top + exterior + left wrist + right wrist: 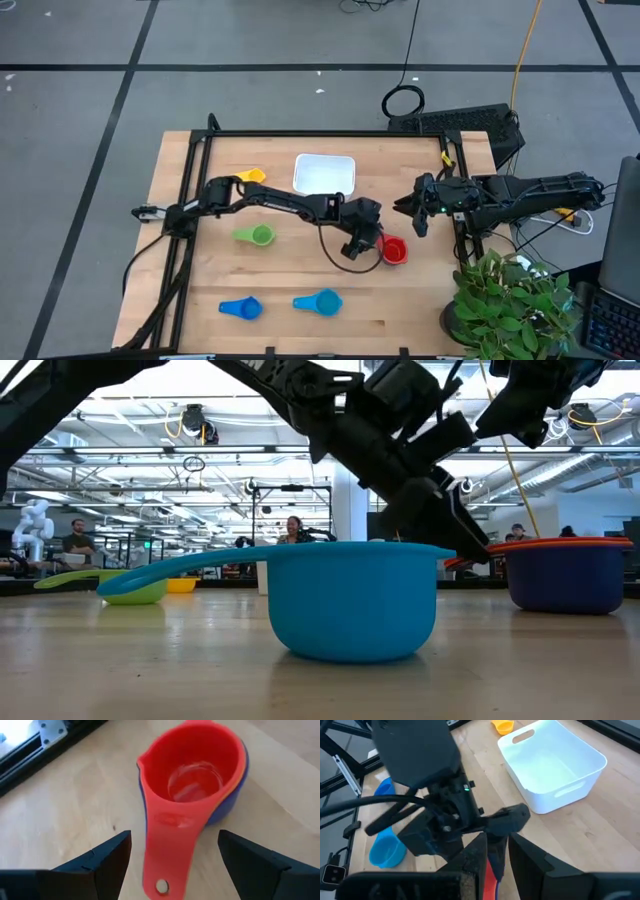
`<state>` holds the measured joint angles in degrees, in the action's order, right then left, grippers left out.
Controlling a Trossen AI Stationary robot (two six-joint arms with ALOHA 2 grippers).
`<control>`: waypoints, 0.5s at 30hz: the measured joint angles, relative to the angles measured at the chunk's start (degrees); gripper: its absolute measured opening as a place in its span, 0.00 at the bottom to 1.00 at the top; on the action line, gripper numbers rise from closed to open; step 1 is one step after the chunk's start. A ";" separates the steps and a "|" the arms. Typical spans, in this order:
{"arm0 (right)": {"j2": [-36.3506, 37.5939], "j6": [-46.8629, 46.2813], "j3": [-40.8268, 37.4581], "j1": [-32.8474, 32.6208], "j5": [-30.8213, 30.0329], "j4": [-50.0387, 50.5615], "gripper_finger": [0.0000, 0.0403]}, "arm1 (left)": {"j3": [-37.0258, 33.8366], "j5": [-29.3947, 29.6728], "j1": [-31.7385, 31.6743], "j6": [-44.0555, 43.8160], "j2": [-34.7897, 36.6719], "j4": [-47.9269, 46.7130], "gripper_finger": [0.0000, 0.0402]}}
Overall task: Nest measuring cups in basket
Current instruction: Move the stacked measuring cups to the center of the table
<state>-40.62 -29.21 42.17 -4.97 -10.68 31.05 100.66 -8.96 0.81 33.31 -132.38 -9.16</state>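
Note:
A red measuring cup sits nested in an orange and a navy cup. This stack stands on its base on the table, right of centre. My left gripper is low beside it and open. Its fingers stand on either side of the red handle without touching it. My right gripper hovers just beyond the stack, its fingers a narrow gap apart and holding nothing. The white basket lies at the far middle. The yellow, green, blue and light blue cups lie apart on the table.
A potted plant stands at the table's near right corner. A keyboard lies beyond the far edge. The light blue cup fills the foreground of the low view. People sit in the room behind the table.

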 joint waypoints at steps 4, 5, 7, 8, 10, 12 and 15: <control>0.02 0.00 0.00 0.00 -0.11 0.00 0.18 | 0.05 -2.16 -0.07 0.00 -0.37 0.16 0.74; 0.02 -0.02 0.00 0.00 -0.11 0.00 0.18 | 0.15 -2.36 -0.05 0.00 -0.78 0.60 0.74; 0.00 0.00 0.00 0.00 -0.09 0.00 0.18 | 0.07 -2.38 -0.05 -0.33 -1.63 -0.08 0.74; 0.02 0.00 0.00 0.00 -0.09 0.00 0.18 | 0.04 -2.40 -0.07 -0.44 -2.15 -0.12 0.74; 0.00 0.02 0.00 0.00 -0.09 0.00 0.18 | 0.02 -2.35 -0.16 -0.74 -2.80 0.12 0.74; 0.01 0.03 0.00 0.00 -0.08 0.00 0.18 | 0.02 -2.35 -0.19 -1.08 -2.76 0.33 0.73; 0.02 0.07 0.00 0.00 -0.07 0.00 0.18 | 0.02 -2.35 -0.17 -1.42 -2.58 0.70 0.67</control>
<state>-40.60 -29.14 42.17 -4.97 -10.74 31.05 100.68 -11.31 0.64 31.89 -134.96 -8.46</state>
